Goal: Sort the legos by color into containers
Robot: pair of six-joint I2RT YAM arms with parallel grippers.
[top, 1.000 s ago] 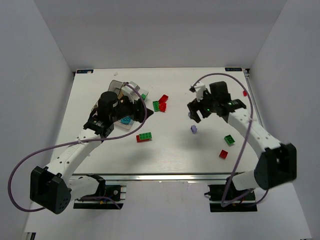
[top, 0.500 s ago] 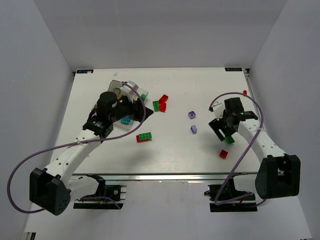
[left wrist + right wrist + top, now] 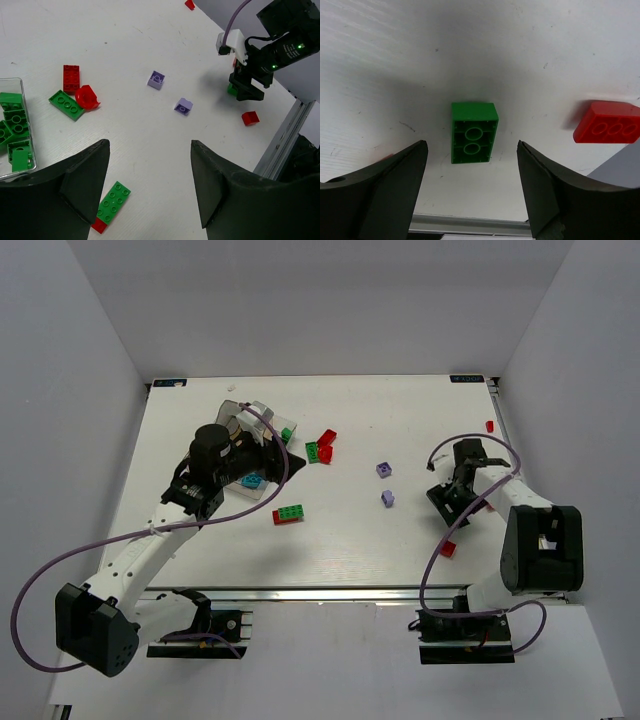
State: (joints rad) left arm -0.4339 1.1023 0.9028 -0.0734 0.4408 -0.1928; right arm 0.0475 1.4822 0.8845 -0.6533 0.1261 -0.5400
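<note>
The right gripper (image 3: 471, 150) hangs with its fingers apart, straddling a green brick (image 3: 473, 131). The brick lies apparently underside up on the table (image 3: 395, 60), on its near right side. It looks light, hard and slick, so pinching its long flat sides should work best. A red brick (image 3: 607, 122) lies just to the right, clear of the fingers. The left gripper (image 3: 148, 150), also apart and empty, hovers by the tray (image 3: 23, 107).

A: Which bricks lie loose?
B: A small green studded plastic brick (image 3: 473, 132), hollow underside up; a red brick (image 3: 607, 122) near it; two light purple bricks (image 3: 156, 79), apart.
A: And sorted?
B: Green bricks (image 3: 15, 131) lie inside the clear plastic compartment tray (image 3: 23, 100).
</note>
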